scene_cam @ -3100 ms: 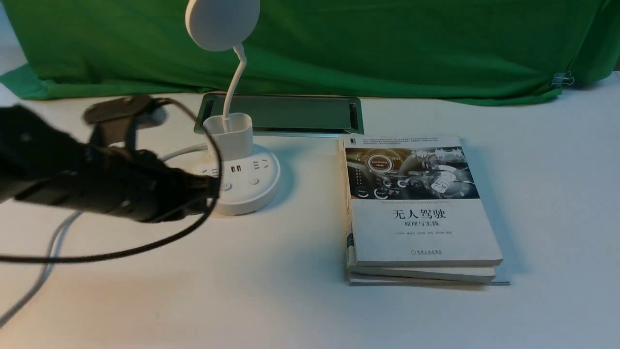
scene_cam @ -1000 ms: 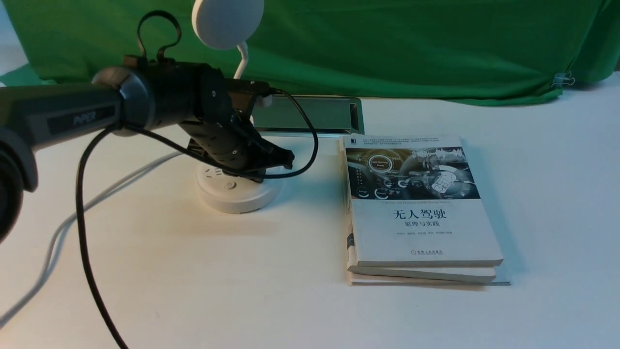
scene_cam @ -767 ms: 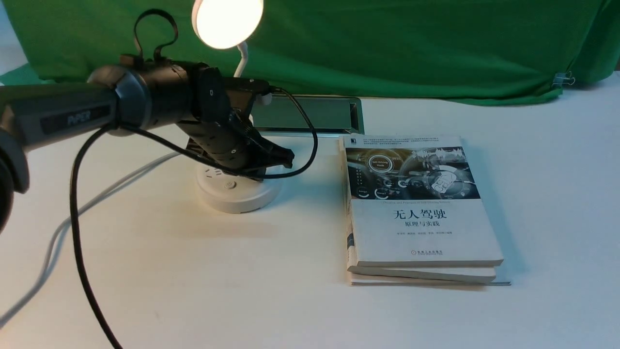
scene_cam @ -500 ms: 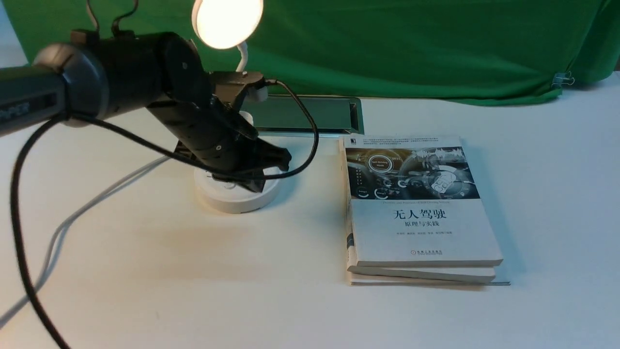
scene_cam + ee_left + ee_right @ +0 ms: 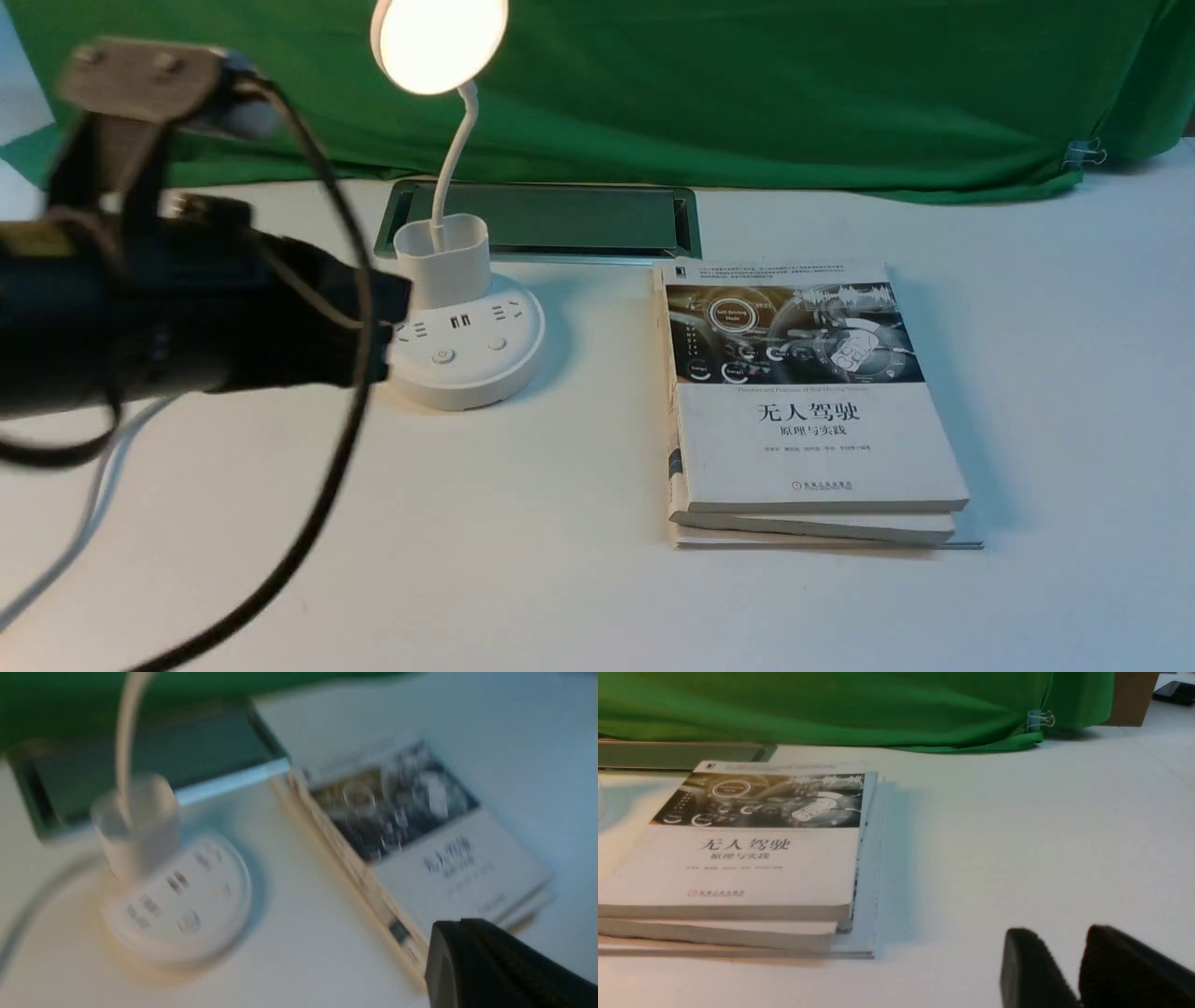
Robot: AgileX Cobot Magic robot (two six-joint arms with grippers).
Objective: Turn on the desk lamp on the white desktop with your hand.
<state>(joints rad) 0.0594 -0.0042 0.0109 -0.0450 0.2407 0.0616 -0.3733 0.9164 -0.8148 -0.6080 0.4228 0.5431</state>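
Observation:
The desk lamp's round head [image 5: 439,42] glows warm white above its thin neck, cup holder and round base [image 5: 467,359]. The base also shows, blurred, in the left wrist view [image 5: 182,905]. It stands on the white desktop [image 5: 560,579]. My left gripper [image 5: 392,317] is black and motion-blurred. It sits just left of the base, off the buttons [image 5: 442,356], with its jaws pressed together on nothing [image 5: 448,926]. My right gripper [image 5: 1057,935] shows only in its wrist view. It is low over bare desktop to the right of the books, empty, with a narrow gap between its jaws.
Stacked books [image 5: 803,401] lie right of the lamp. A grey metal-rimmed hatch [image 5: 551,219] is set in the desk behind the lamp. Green cloth [image 5: 747,84] hangs at the back. The white lamp cord [image 5: 75,532] and my arm's black cable loop [image 5: 345,420] lie at the front left.
The lamp head went from dark to lit while my left gripper was down on the base. The left arm has since pulled back to the left, uncovering the base and cup.

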